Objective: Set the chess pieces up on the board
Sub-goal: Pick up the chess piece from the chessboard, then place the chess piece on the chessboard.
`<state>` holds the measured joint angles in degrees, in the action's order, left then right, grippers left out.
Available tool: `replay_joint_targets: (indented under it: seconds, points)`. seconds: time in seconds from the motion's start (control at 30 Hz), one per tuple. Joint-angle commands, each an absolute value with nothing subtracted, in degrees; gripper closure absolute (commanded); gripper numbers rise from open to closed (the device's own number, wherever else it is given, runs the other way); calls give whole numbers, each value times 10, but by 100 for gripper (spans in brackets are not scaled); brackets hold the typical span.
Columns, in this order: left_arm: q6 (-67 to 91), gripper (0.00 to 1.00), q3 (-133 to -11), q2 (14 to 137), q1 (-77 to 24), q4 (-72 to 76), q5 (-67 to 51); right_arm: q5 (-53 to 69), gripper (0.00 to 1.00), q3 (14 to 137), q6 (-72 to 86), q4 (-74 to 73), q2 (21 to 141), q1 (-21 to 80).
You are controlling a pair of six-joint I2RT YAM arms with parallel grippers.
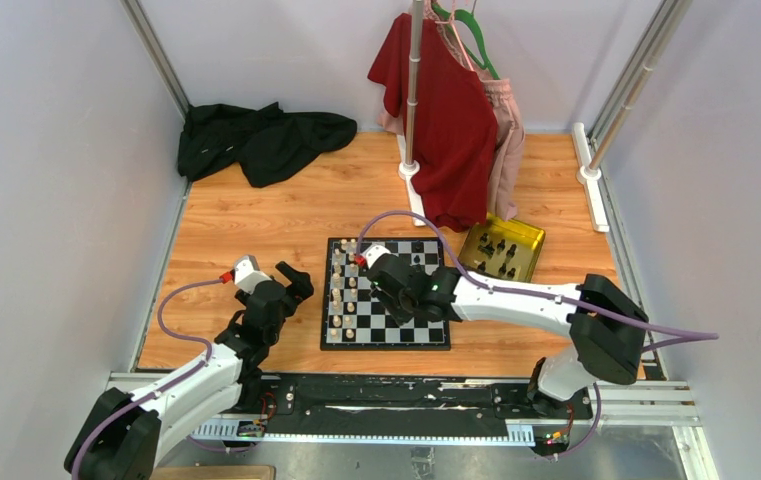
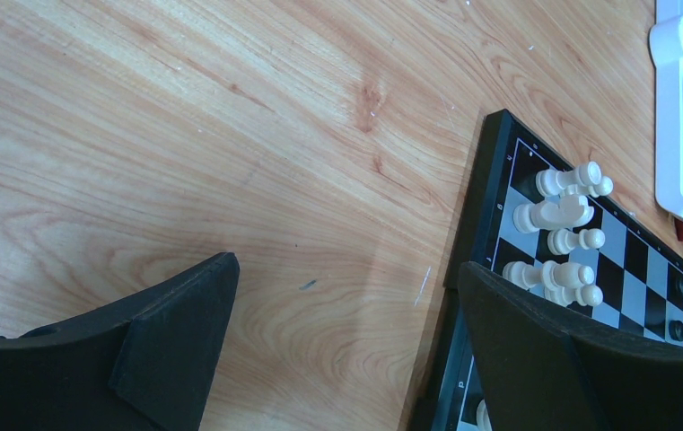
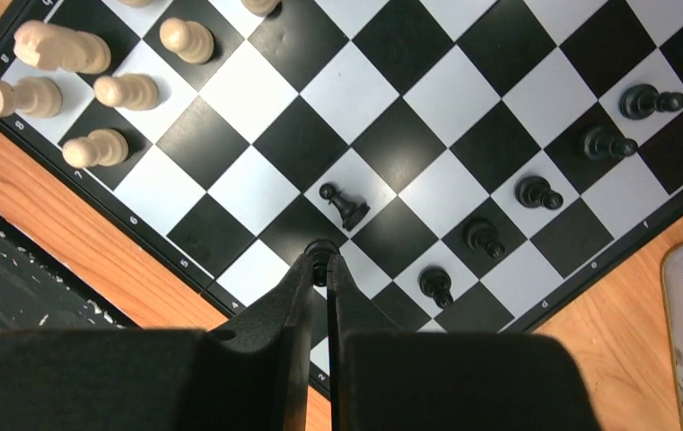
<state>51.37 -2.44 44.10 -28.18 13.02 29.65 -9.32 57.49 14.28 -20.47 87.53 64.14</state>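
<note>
The board [image 1: 386, 343] lies in the middle of the wooden table. Cream-white chess pieces [image 1: 344, 295] stand along its left columns, and several black ones [image 3: 535, 191] stand along the right edge. My right gripper [image 3: 321, 260] hangs over the board's near part, shut on a small black piece [image 3: 321, 247] pinched at its fingertips. Just beyond the tips a black pawn [image 3: 348, 208] lies on its side on a white square. My left gripper [image 2: 346, 269] is open over bare wood, just left of the board [image 2: 499, 162], with nothing between its fingers.
A shiny gold tray [image 1: 531, 232] holding more black pieces sits right of the board's far corner. Behind the board stands a clothes rack [image 1: 413, 90] with a red garment [image 1: 446, 120] hanging low. A black cloth [image 1: 261, 135] lies at the back left.
</note>
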Motion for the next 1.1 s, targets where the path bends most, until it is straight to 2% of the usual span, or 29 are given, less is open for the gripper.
replay_joint_targets:
  seconds: [0.0,0.43,1.07]
  points:
    - [506,0,-17,447,-278,124,307,-116,94,551,162,-227,844,653]
    - [504,0,-18,451,-278,125,303,-151,94,493,193,-257,781,656]
    - [505,0,-19,452,-278,125,303,-174,94,485,193,-270,805,640]
